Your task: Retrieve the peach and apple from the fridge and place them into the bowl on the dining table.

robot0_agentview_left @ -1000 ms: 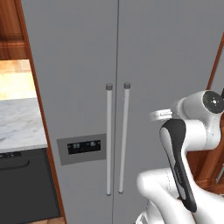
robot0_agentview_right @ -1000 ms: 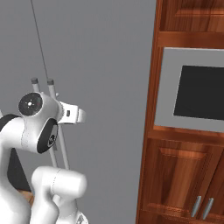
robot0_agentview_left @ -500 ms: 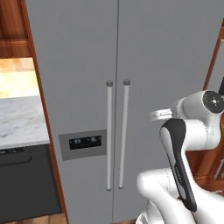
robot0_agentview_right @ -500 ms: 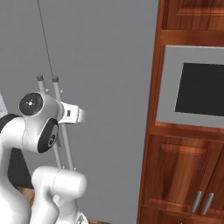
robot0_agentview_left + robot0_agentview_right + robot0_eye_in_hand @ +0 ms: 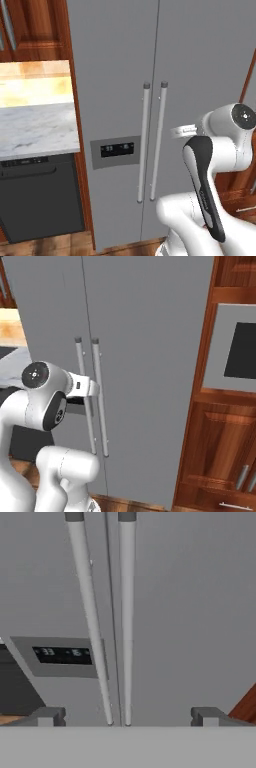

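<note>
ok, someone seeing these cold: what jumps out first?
The tall grey fridge takes up most of each view, both doors shut, its two long bar handles side by side at the centre seam and a dark display panel low on the left door. In the hand view the claw faces those handles with its fingers wide apart, holding nothing.

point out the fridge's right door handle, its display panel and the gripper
right door handle (image 5: 127, 622), hand view, middle of the bar
display panel (image 5: 116, 149), left base view, centre of the dark screen
gripper (image 5: 126, 717), hand view, midway between the open fingertips
</note>
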